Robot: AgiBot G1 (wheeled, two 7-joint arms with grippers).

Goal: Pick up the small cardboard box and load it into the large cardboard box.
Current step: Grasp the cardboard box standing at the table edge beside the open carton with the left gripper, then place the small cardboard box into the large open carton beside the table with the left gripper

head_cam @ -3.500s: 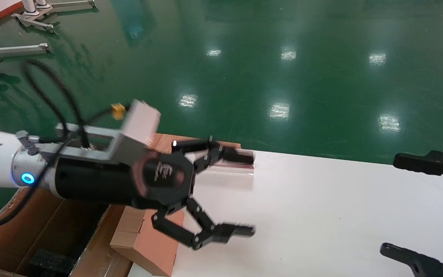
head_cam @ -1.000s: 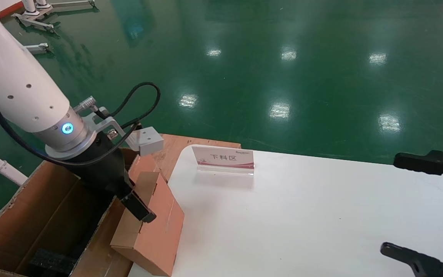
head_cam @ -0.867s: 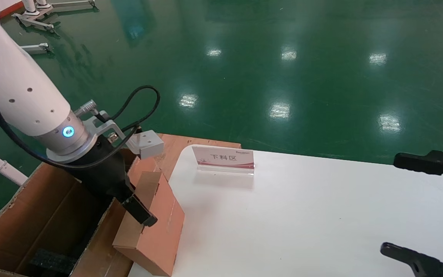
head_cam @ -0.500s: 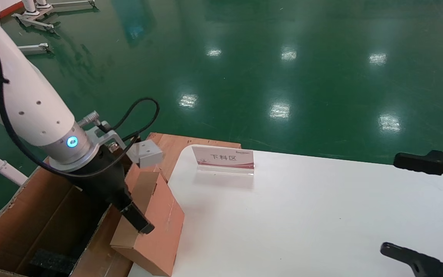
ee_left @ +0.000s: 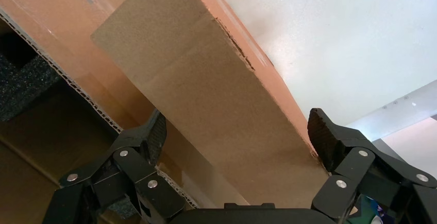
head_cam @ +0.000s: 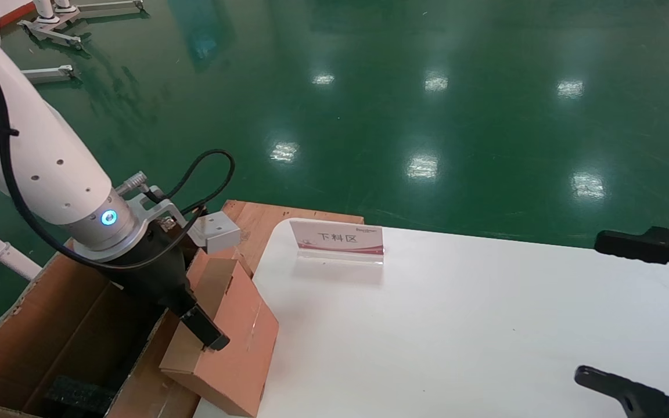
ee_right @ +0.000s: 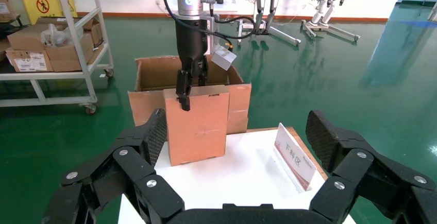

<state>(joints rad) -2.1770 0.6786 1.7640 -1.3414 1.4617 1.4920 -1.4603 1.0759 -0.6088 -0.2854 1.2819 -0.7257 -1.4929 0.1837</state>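
Left gripper (head_cam: 198, 325) spread around the top of the small cardboard box (head_cam: 232, 339), its two fingers beside opposite faces; firm contact cannot be told. The box stands tilted at the left edge of the white surface (head_cam: 456, 325), leaning toward the large cardboard box (head_cam: 67, 325). Right gripper (head_cam: 642, 313) parked wide open, empty, at right

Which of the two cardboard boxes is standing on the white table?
The small cardboard box, at the table's left edge, straddled by the left gripper. The large cardboard box is open, beside the table, with black foam inside.
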